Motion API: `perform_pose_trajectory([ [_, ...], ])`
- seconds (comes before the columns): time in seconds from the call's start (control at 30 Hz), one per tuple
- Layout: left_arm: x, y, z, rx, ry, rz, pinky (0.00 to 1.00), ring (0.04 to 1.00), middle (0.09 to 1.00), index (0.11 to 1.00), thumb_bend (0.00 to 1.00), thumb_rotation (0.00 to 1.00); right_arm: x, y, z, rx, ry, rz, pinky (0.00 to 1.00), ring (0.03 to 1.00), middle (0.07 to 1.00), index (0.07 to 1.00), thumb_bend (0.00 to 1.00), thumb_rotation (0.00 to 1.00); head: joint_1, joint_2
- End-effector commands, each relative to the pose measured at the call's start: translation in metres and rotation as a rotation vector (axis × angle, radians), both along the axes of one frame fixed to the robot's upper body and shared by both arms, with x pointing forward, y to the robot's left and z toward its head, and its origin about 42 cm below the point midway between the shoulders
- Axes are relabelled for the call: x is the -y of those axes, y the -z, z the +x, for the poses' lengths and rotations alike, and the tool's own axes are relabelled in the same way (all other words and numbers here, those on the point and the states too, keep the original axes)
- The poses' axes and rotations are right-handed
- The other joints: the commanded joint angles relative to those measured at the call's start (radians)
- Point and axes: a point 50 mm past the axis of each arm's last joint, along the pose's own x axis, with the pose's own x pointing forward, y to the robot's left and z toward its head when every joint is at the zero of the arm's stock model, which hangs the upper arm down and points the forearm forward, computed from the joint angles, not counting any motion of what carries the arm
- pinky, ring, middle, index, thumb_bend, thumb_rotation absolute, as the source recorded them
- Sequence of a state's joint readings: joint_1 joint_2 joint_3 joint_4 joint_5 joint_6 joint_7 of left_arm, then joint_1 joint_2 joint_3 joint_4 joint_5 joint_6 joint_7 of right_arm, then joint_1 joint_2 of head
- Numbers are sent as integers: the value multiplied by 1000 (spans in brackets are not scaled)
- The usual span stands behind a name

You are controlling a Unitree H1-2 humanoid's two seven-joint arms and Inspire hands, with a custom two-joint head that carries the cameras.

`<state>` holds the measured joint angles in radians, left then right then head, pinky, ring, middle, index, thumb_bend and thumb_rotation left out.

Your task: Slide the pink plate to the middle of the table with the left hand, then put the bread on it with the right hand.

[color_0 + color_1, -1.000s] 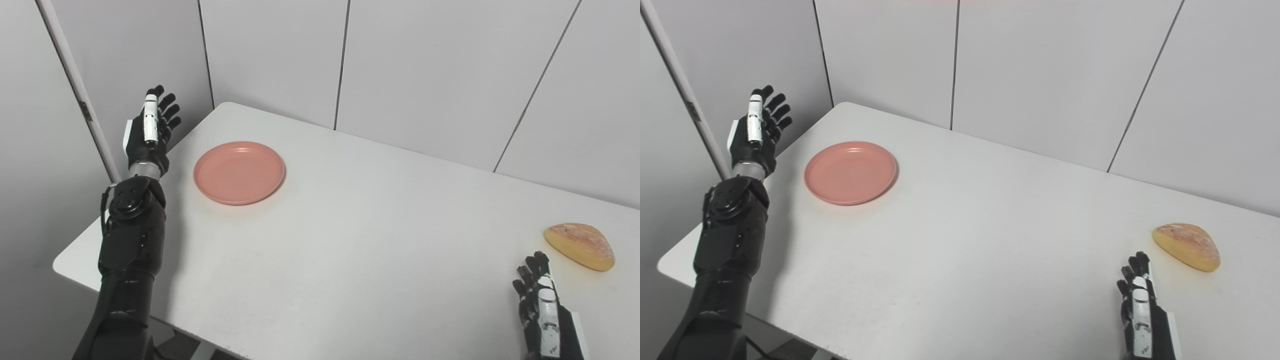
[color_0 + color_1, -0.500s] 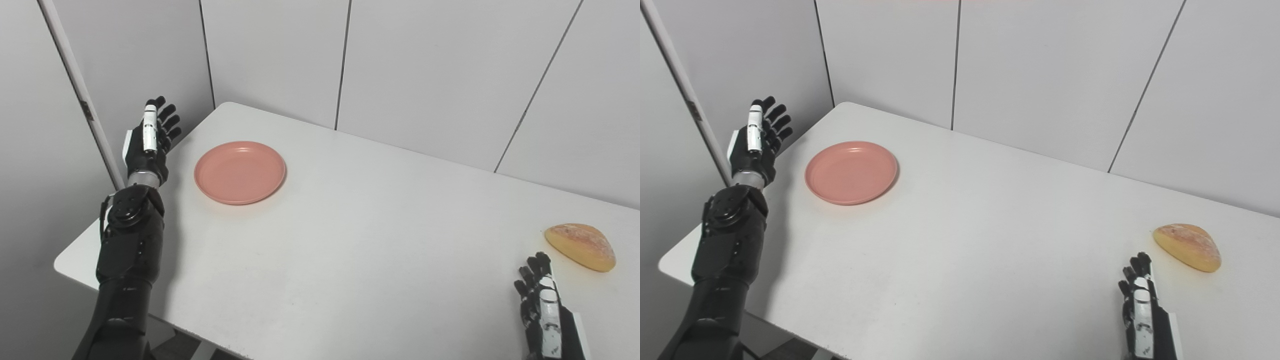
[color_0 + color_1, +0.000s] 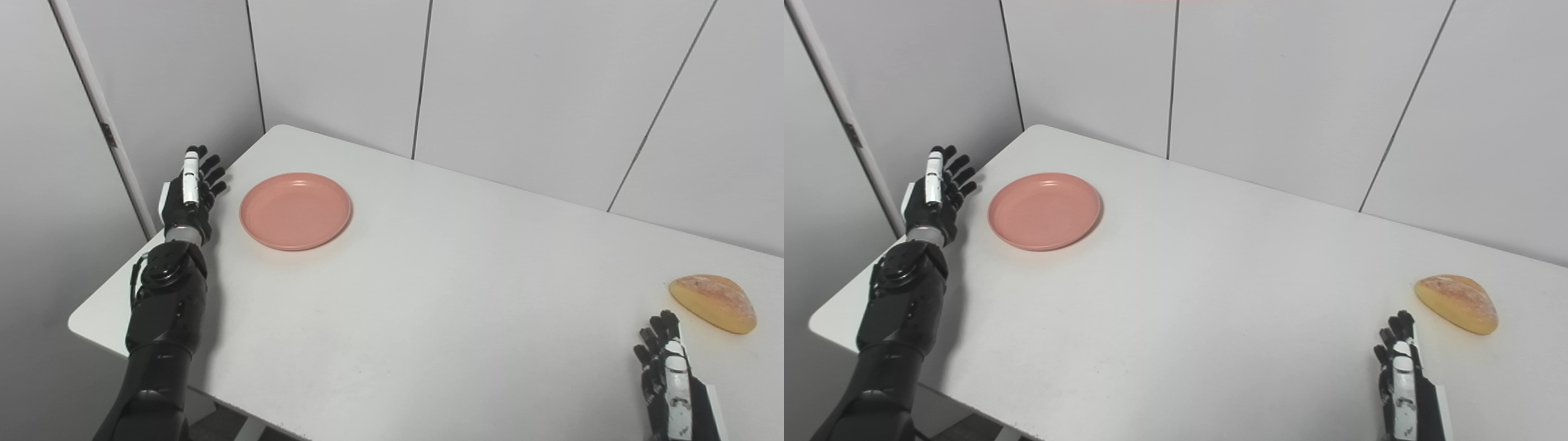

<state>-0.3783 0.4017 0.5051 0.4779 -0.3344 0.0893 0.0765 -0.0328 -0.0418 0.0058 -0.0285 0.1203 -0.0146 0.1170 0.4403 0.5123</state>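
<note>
left hand [image 3: 191, 187] spread, empty, just beside the plate [image 3: 296, 211] at the counter's [image 3: 429, 294] far-left corner; right hand [image 3: 670, 380], partly cut off, fingers apart, near the bread [image 3: 713, 303].

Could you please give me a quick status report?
Left hand open beside pink plate, not touching. Right hand open near bread. Path clear.

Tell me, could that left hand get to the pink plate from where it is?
Probably yes. The left hand is open just beside the pink plate, with only bare table between them.
</note>
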Motion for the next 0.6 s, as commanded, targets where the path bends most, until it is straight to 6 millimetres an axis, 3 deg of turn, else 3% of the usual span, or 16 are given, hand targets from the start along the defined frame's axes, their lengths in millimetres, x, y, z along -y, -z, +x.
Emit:
perform_pose_trajectory([
  [0.0,-1,-31,19,103,10,43,883,883,883,886,368,1000,8,9,-6,-20,12,-8,1000,1000,1000,1000,172,1000,0,1],
  [0.57,11,-16,46,11,66,36,871,878,874,883,374,1000,8,7,-7,-15,13,-2,1000,1000,1000,1000,156,1000,-4,9],
])
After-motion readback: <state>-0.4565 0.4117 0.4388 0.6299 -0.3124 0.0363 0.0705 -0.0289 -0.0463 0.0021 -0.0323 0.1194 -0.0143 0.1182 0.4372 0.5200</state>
